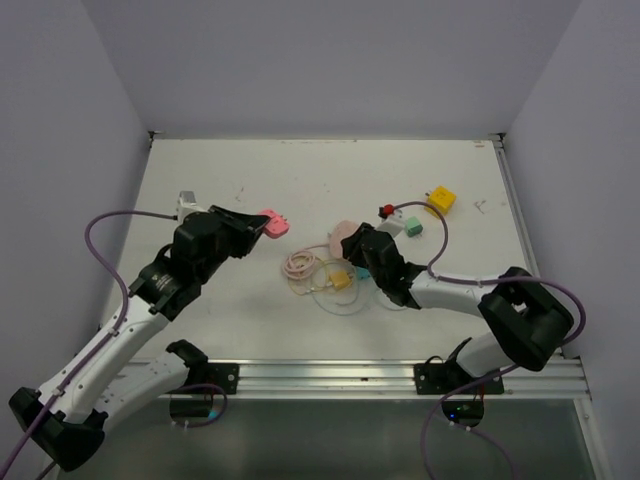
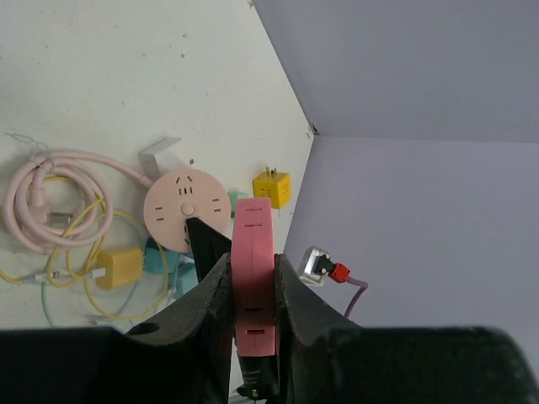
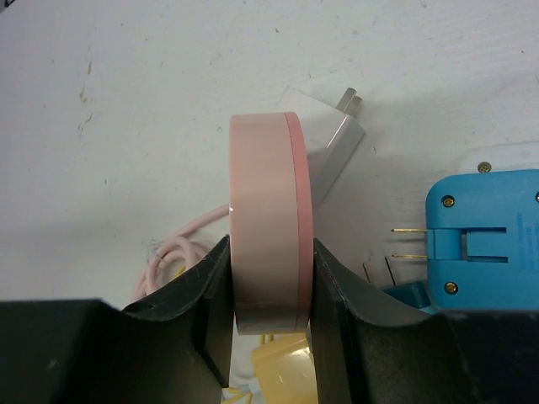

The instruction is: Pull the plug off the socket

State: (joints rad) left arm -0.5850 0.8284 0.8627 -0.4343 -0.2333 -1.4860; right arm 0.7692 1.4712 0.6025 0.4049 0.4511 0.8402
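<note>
White table point(image 1: 300, 170) between pale lilac walls point(image 1: 330, 60)

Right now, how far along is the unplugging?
Done: the pink plug is clear of the round socket, well apart in the top view. In hand: left gripper clamps the plug, right gripper the socket. Left: probably only setting both down.

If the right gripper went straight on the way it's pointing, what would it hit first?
Probably the white charger, lying just past the pink socket that the right gripper holds, slightly right of center. Past it only table shows; depth is unclear.
</note>
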